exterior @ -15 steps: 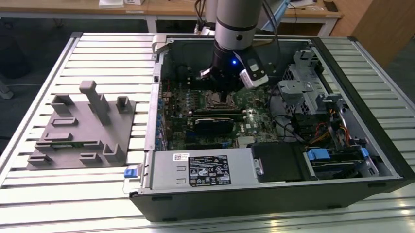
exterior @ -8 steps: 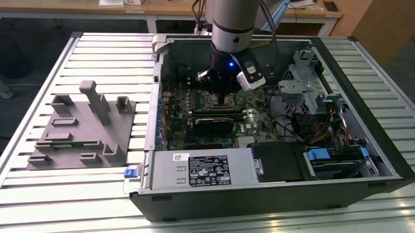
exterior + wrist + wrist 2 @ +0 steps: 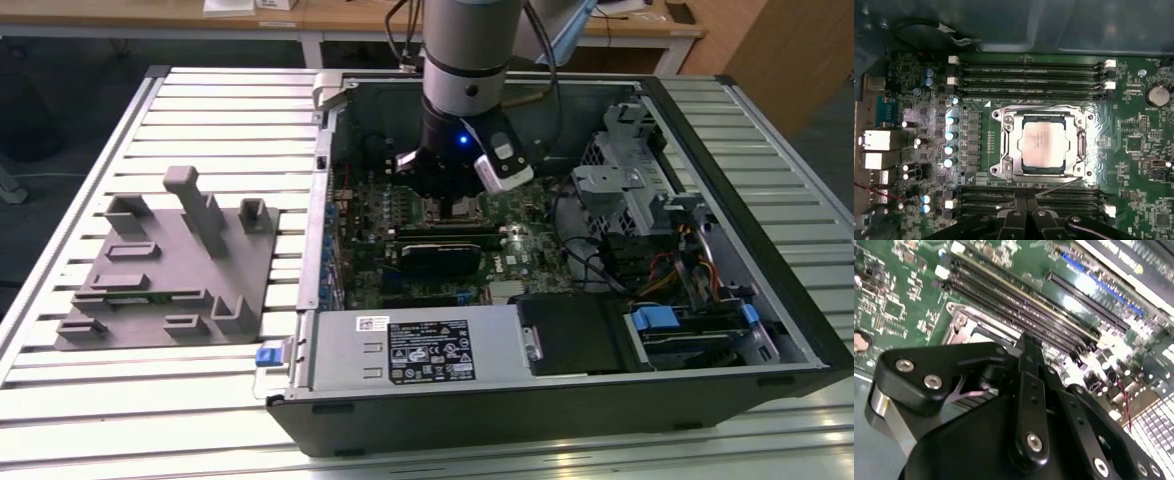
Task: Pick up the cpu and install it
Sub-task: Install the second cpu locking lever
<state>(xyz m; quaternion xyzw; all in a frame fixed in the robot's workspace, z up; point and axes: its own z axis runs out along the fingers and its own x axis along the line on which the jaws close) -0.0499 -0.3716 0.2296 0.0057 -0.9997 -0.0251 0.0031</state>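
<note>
The cpu (image 3: 1046,144), a small square chip with a pale silvery top, lies flat inside the dark socket with its metal frame (image 3: 1004,146) in the first wrist view. My gripper (image 3: 1026,204) hovers above the motherboard beside the socket, its two black fingers pressed together with nothing between them. In the second wrist view the gripper (image 3: 1028,347) stands shut above a corner of the socket frame (image 3: 960,320). In the exterior view the gripper (image 3: 447,196) hangs inside the open computer case, just over the socket (image 3: 454,210).
Memory slots (image 3: 1029,75) run on both sides of the socket. A white-labelled grey box (image 3: 414,345) fills the case's near side, and a drive cage (image 3: 641,185) with cables stands on the exterior view's right. A grey tray (image 3: 160,270) rests on the table at the left.
</note>
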